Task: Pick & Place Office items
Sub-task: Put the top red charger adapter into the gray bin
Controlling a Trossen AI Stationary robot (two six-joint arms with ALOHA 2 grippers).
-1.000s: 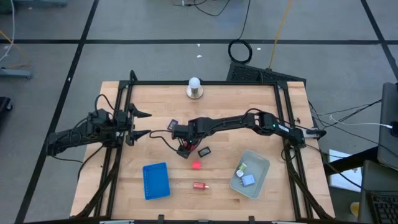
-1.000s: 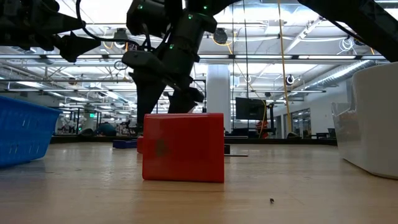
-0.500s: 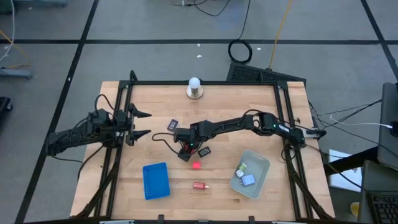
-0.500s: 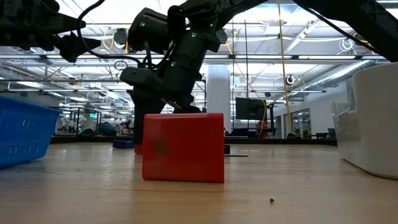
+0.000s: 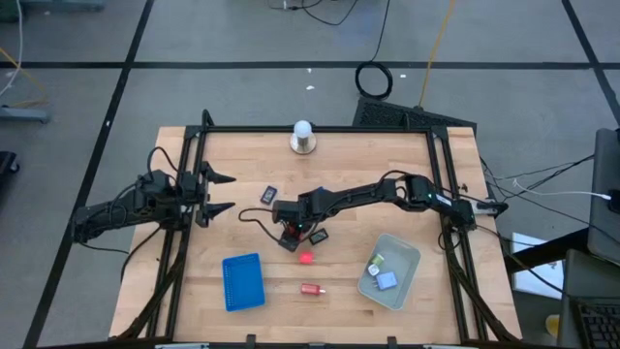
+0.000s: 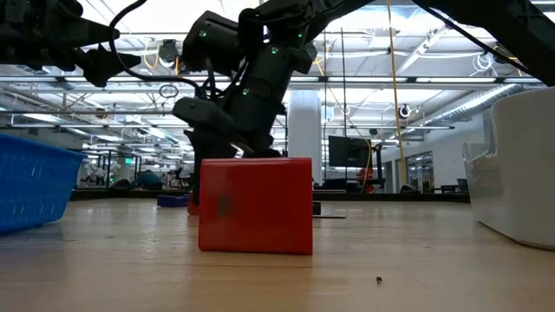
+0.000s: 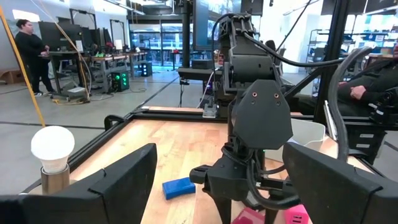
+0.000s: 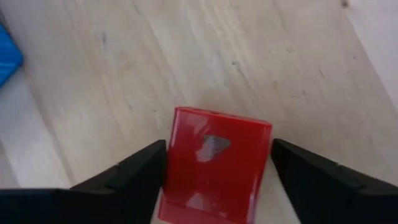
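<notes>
Red is what fills your right wrist view: a red block (image 8: 214, 165) lies flat on the wooden table (image 5: 387, 165), with one dark finger (image 8: 121, 180) at one of its edges and the other at the opposite edge. The fingers bracket the block closely, but you cannot tell whether they press on it yet or just stand beside it.

From above, your right arm reaches from the table's right side in a long, low stretch toward the middle, elbow bent near the right rail, wrist turned down so the right gripper (image 5: 290, 236) points at the boards. The red block (image 5: 288, 241) sits right under it. A black rectangle (image 5: 318, 236) lies just beside the gripper, and another black rectangle (image 5: 269, 195) lies apart on the side toward the white ball on its metal base (image 5: 303, 138).

Your left arm waits at the table's left edge, held level and pointing inward, with the left gripper (image 5: 221, 193) spread wide and holding nothing.

Nearer the front edge you have a pink block (image 5: 306, 258) and a second red piece (image 5: 310, 289); the latter looms large in the low view (image 6: 255, 205). A flat blue tray (image 5: 242, 281) lies at front left, and a clear grey bin (image 5: 408, 262) at front right holds a few light-blue and pale pieces.
</notes>
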